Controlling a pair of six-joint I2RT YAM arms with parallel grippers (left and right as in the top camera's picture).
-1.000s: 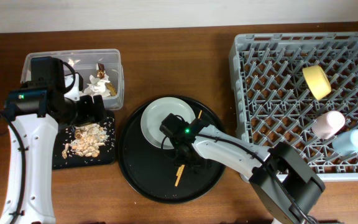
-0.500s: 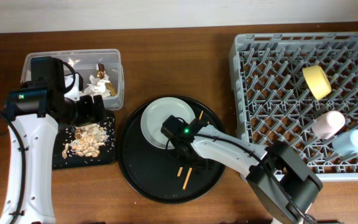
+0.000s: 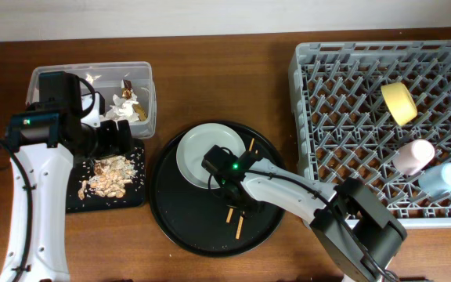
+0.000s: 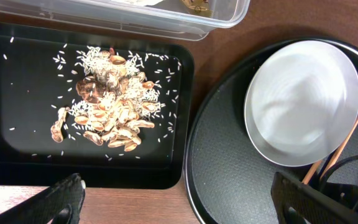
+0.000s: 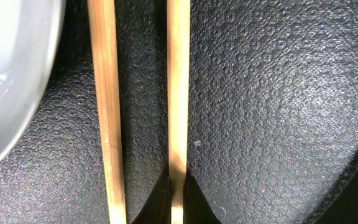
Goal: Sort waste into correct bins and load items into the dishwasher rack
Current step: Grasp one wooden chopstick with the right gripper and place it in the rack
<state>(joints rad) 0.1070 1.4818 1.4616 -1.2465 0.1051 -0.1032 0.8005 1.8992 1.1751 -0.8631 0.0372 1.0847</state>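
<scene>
In the right wrist view my right gripper (image 5: 178, 186) is shut on one wooden chopstick (image 5: 178, 93); the second chopstick (image 5: 107, 112) lies free beside it, next to the grey-green plate (image 5: 11, 74). Overhead, that gripper (image 3: 230, 190) sits on the round black tray (image 3: 178, 219) below the plate (image 3: 198, 153). My left gripper (image 4: 185, 208) hangs open and empty over the table by the shallow black tray (image 4: 17, 93) of food scraps (image 4: 107, 115). The clear tub (image 3: 92, 86) holds tissues and a brown wrapper. The grey rack (image 3: 343, 117) stands at the right.
In the rack lie a yellow bowl (image 3: 398, 102), a pink cup (image 3: 413, 155) and a light-blue cup (image 3: 442, 178). The left arm (image 3: 34, 180) stretches along the table's left side. Rice grains are scattered over the shallow black tray.
My right gripper has closed onto one chopstick. The chopsticks' lower ends have shifted slightly to the right on the round tray. The left arm has not moved.
</scene>
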